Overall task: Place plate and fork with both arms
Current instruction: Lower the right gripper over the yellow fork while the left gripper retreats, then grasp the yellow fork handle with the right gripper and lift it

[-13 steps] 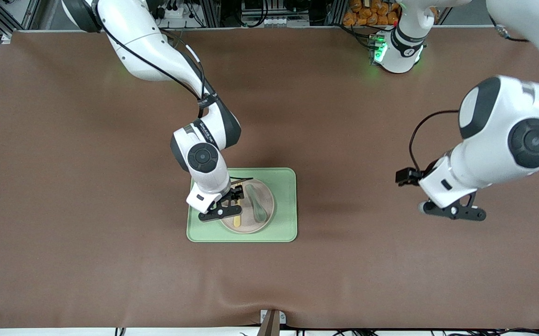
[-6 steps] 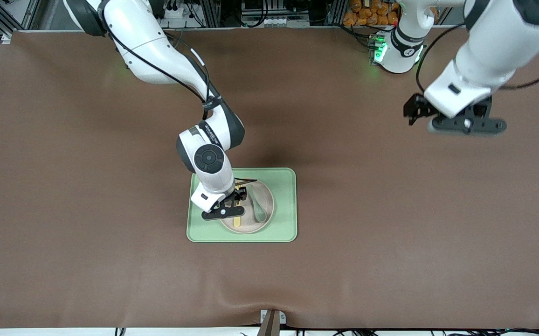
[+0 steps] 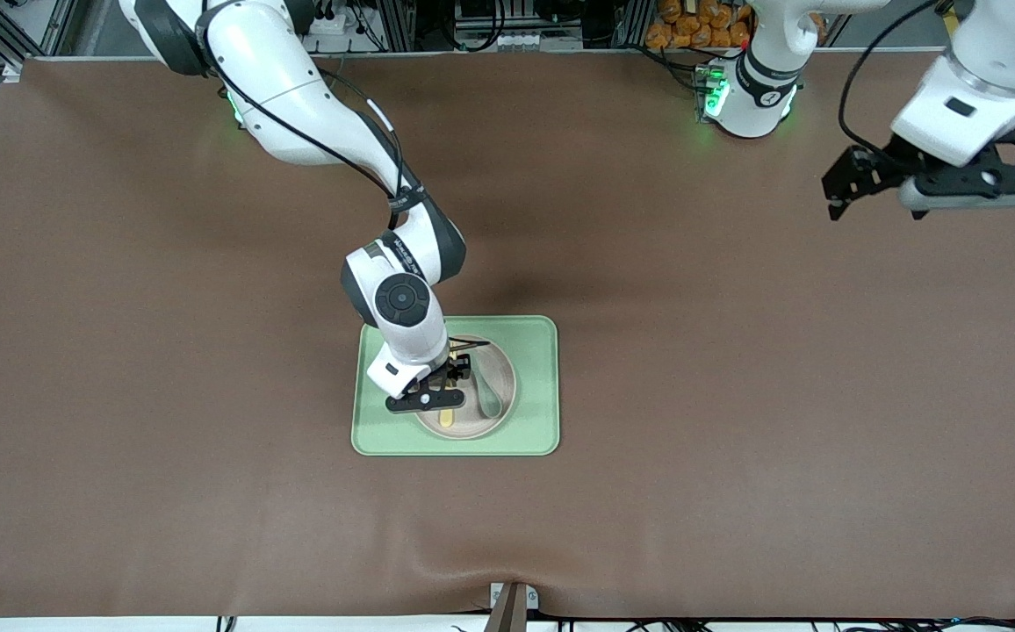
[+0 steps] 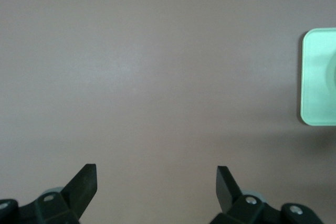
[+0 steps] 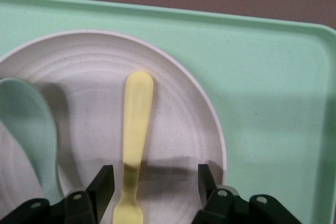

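Brown matting held the green tray (image 3: pixel 532 386), plate (image 3: pixel 504 402) and fork (image 5: pixel 136 129) (beside a spoon (image 3: pixel 484 386)). My right gripper (image 5: pixel 153 182) straddled the fork, jaws wide; left gripper (image 4: pixel 156 179) waited, open. Nothing seemed lifted yet.

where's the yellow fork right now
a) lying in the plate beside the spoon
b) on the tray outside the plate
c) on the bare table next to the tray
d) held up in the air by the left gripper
a: the fork lies flat in the plate beside the spoon, between the open fingers of the right gripper.
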